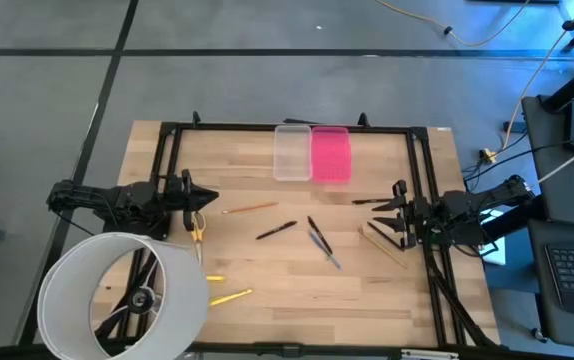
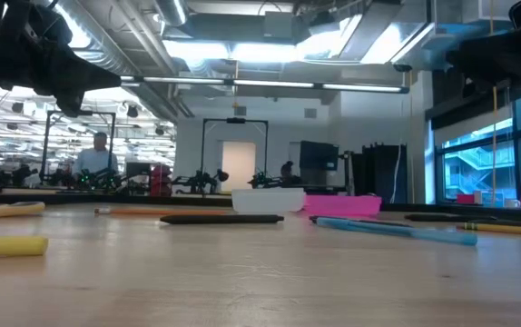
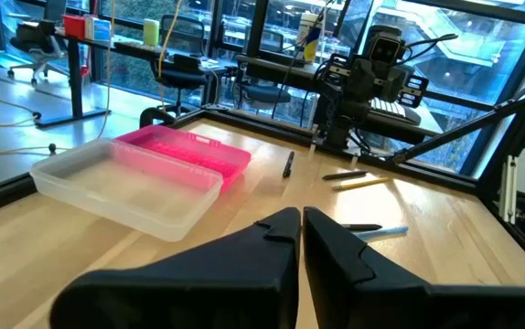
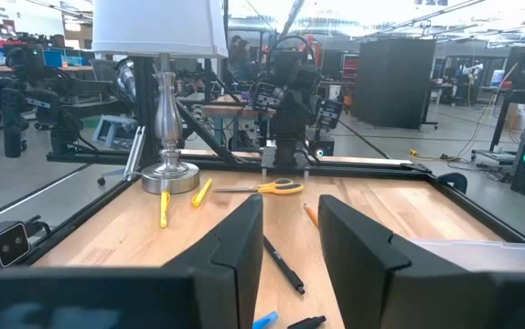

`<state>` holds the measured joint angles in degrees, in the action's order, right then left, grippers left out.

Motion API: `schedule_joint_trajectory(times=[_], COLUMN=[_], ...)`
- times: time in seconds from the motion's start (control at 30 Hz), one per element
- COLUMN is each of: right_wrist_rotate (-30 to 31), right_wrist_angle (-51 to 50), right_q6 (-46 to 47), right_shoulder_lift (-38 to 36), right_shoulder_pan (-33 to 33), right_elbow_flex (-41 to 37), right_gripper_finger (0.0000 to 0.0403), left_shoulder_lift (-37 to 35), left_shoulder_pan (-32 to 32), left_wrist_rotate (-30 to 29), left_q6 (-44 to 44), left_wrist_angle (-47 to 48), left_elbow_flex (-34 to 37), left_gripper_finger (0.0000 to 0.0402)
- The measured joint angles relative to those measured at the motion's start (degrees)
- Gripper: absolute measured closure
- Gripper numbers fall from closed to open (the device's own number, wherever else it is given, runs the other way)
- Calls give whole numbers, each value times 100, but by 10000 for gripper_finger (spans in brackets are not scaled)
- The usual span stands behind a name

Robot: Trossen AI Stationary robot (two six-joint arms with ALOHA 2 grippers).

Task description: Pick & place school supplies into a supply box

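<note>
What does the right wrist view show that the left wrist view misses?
Only the right wrist view shows the scissors, two yellow markers and a lamp, past the open right gripper. Only the left wrist view shows the clear box with its pink lid, past the shut left gripper. Both show the wooden table and a black pen.

Two dark, jointed arms (image 1: 117, 200); black wedge-shaped jaws.

A light wooden table (image 1: 297, 290) bears the open supply box (image 1: 311, 153), scattered school supplies (image 1: 297, 235) and a lamp (image 1: 127, 295).
</note>
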<state>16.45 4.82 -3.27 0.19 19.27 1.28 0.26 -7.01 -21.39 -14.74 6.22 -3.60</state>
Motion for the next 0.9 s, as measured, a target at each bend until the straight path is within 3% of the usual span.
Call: schedule_joint_trajectory(times=[0.3,0.5,0.67,0.9], right_wrist_rotate=[1,345,343,365], right_wrist_angle=[0,49,17,113], right_q6=[-19,-1065,-1199,474], right_shoulder_lift=[1,1,0,2], right_shoulder_pan=[-2,-4,-2,-4], right_elbow_flex=[0,0,0,0], right_gripper_finger=[289,289,289,289], left_shoulder_lift=[-1,-1,-1,1], left_shoulder_pan=[0,2,0,0], left_wrist_rotate=[0,0,0,0], left_q6=[-1,0,0,0], left_wrist_angle=[-1,-2,0,-2], left_elbow_flex=[0,0,0,0], left_gripper_finger=[393,389,391,388])
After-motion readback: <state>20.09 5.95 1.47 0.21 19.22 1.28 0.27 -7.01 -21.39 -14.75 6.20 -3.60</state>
